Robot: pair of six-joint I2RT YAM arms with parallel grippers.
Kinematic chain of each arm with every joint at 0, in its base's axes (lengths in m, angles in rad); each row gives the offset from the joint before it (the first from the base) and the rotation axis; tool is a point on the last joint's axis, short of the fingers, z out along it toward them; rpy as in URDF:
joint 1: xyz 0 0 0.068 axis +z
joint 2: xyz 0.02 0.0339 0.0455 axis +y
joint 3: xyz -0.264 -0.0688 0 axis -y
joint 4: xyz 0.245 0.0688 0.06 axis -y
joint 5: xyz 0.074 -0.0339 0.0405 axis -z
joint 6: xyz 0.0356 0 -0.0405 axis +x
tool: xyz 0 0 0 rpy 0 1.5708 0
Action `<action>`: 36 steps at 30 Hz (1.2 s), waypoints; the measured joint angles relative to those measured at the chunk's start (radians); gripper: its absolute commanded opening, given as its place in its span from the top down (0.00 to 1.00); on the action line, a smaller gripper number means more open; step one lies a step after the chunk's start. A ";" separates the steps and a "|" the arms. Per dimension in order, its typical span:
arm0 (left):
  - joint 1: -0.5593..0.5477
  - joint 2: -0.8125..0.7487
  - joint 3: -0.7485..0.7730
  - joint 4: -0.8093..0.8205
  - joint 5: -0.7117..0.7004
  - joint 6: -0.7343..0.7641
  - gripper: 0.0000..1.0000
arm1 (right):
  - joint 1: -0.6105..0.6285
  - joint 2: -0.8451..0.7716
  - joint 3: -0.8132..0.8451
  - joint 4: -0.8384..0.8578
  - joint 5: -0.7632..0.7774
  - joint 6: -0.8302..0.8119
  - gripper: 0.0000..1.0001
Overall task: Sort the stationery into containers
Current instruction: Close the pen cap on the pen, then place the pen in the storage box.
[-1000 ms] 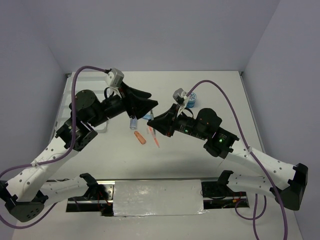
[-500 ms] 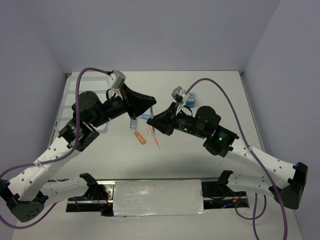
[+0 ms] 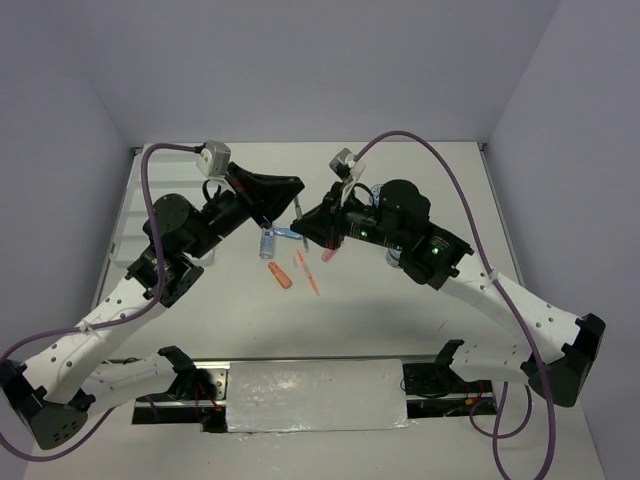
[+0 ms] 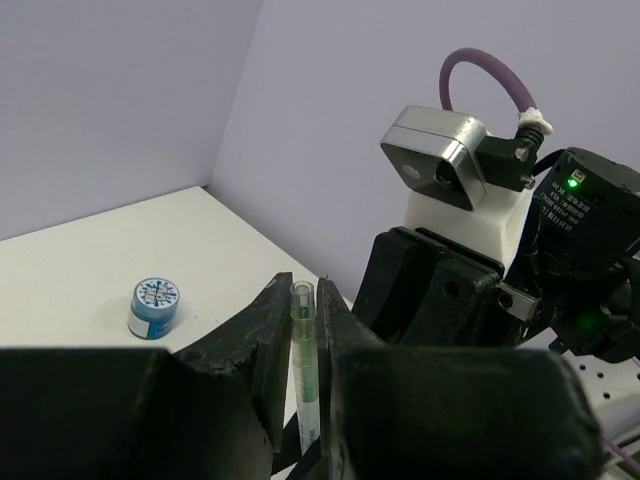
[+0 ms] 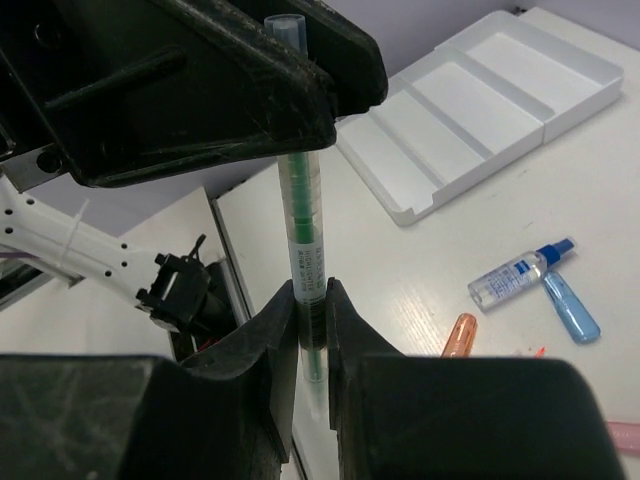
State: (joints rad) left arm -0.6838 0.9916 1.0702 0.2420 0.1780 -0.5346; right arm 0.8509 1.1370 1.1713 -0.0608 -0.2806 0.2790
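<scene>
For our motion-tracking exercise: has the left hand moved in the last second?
Yes: the left hand moved toward the far wall, away from the stationary clear bottle.

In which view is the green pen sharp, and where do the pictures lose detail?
Right wrist view: the green pen is sharp, the white tray almost washed out. Left wrist view: the pen is clear, the black fingers lose detail. Top view: even light, soft shadows, pen tiny.

The pen (image 5: pixel 301 215) is coloured green within a clear barrel. The tape roll (image 4: pixel 155 307) is patterned in blue and white. The bottle (image 5: pixel 508 277) is clear and capped in blue. The tray (image 5: pixel 500 90) is coloured white. An orange piece (image 5: pixel 459 335) and a light blue piece (image 5: pixel 572 308) are seen.
</scene>
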 measured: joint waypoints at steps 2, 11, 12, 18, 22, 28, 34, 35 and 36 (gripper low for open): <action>0.003 0.000 -0.027 0.031 -0.018 -0.016 1.00 | -0.022 0.015 0.014 -0.021 -0.034 0.008 1.00; 0.003 -0.001 -0.093 0.133 -0.047 -0.045 1.00 | -0.064 0.054 0.048 -0.063 -0.113 0.046 1.00; -0.002 -0.001 -0.090 0.130 -0.055 -0.043 1.00 | -0.067 0.054 0.048 -0.063 -0.118 0.051 1.00; -0.021 -0.001 -0.013 -0.011 -0.142 -0.045 0.58 | -0.082 0.056 0.047 -0.040 -0.170 0.051 1.00; -0.038 -0.004 0.072 -0.219 -0.170 -0.041 0.16 | -0.089 0.051 0.043 0.101 -0.167 0.029 1.00; -0.047 -0.003 0.164 -0.339 -0.179 -0.042 0.14 | -0.090 0.026 -0.023 0.205 -0.145 0.018 1.00; -0.047 -0.022 0.166 -0.339 -0.170 -0.040 0.18 | -0.087 0.026 -0.035 0.206 -0.142 0.014 1.00; -0.047 -0.024 0.166 -0.339 -0.166 -0.040 0.21 | -0.087 0.026 -0.037 0.209 -0.142 0.015 1.00; -0.047 -0.026 0.166 -0.339 -0.163 -0.040 0.21 | -0.087 0.026 -0.040 0.213 -0.142 0.015 1.00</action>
State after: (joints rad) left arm -0.7303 0.9661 1.2362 -0.0967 0.0151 -0.5743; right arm 0.7635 1.1629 1.1313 0.1524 -0.4225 0.2939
